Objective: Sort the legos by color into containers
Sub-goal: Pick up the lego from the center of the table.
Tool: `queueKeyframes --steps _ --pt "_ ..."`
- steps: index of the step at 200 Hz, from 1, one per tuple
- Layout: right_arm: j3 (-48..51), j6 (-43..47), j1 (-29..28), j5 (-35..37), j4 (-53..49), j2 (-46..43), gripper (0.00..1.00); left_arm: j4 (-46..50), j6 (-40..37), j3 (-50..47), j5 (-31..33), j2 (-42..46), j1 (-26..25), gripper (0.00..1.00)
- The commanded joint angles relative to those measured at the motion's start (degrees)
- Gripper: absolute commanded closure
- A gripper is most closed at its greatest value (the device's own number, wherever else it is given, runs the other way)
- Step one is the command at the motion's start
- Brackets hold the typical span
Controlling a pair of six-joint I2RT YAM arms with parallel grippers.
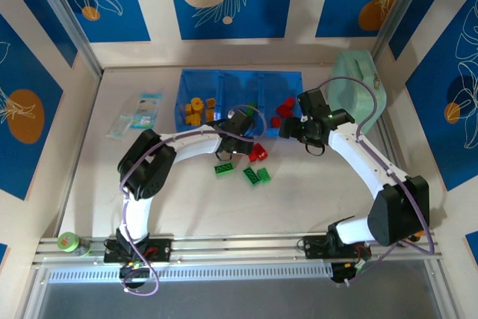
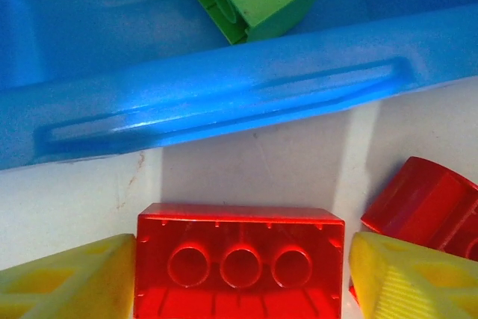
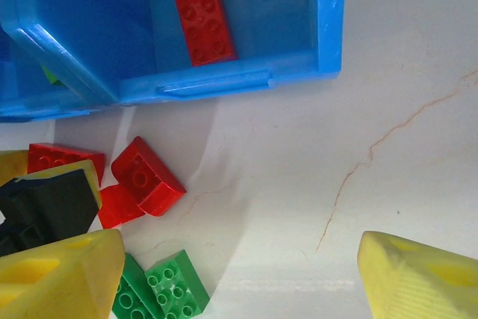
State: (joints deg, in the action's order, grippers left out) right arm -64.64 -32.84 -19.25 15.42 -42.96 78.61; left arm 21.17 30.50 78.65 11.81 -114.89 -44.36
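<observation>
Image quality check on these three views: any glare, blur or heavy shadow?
Left wrist: soft close-up, broad sheen on the blue bin wall, red brick glossy yet readable. Right wrist: table and green bricks sharp, the yellow fingertips slightly soft, mild shadow left of centre. Top external: even light, legos tiny.

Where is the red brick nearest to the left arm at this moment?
In the left wrist view the red brick lies on the table between the left arm's fingers, just before the blue tray's near wall, beside a second red brick.
</observation>
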Motion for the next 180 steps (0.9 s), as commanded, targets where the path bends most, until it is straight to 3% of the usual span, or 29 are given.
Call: queueKeyframes --steps 1,127,180 --pt "1.3 -0.8 0.3 -1.5 0.3 -1.5 0.18 2.0 -1.9 0.5 0.0 -1.8 0.3 0.30" --pt "0.7 -0.2 1.1 -1.7 -0.6 -2.7 0.18 8.2 -3.8 6.7 1.8 -5.7 0.3 0.25" --pt "1.4 -0.4 1.1 -1.8 -0.5 -3.4 0.18 8.7 -4.0 6.4 1.6 -2.8 -0.1 0.43"
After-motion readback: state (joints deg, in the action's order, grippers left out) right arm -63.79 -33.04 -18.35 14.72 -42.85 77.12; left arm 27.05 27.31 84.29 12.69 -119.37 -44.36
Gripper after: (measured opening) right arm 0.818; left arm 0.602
